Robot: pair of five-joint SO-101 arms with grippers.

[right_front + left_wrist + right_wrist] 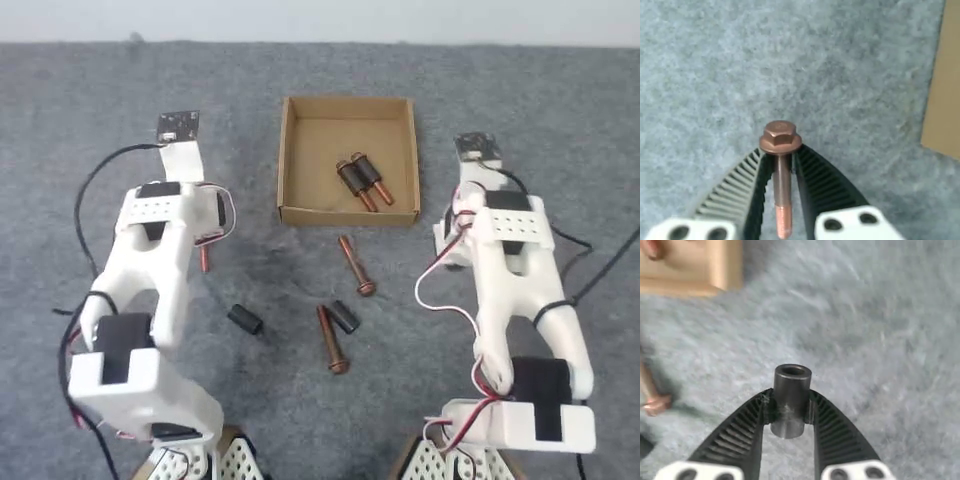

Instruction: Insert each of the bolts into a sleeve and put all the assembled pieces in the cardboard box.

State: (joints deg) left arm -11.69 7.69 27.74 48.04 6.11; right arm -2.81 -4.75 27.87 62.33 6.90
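The cardboard box [347, 214] sits open at the upper centre of the high view and holds two assembled pieces. The first assembled piece [350, 178] and the second assembled piece [368, 176] lie side by side, slanted, with their black sleeves toward the upper left and their copper ends toward the lower right. Below the box on the grey carpet [560, 120] lie an upper loose bolt [355, 265] and a lower loose bolt [331, 338], each with its head at the lower end. A middle sleeve [345, 316] lies just beside the lower loose bolt, and a far sleeve [244, 319] lies apart, left of centre. The left gripper [781, 155] is clenched on the held bolt [781, 172], pinching the shank just under the hex head, with the threaded tip running back between the ribbed fingers. In the high view the left arm covers most of this bolt, leaving a short copper strip [204, 257] beside the arm. The right gripper [789, 407] is clamped on the held sleeve [792, 382], whose open bore faces away from the wrist. In the right wrist view a corner of the box [725, 265] is cut off at the edge. A blurred bolt head [655, 402] is also cropped there, and a dark shape [644, 446] shows too little to name. The left wrist view catches only a strip of the box wall [942, 85].
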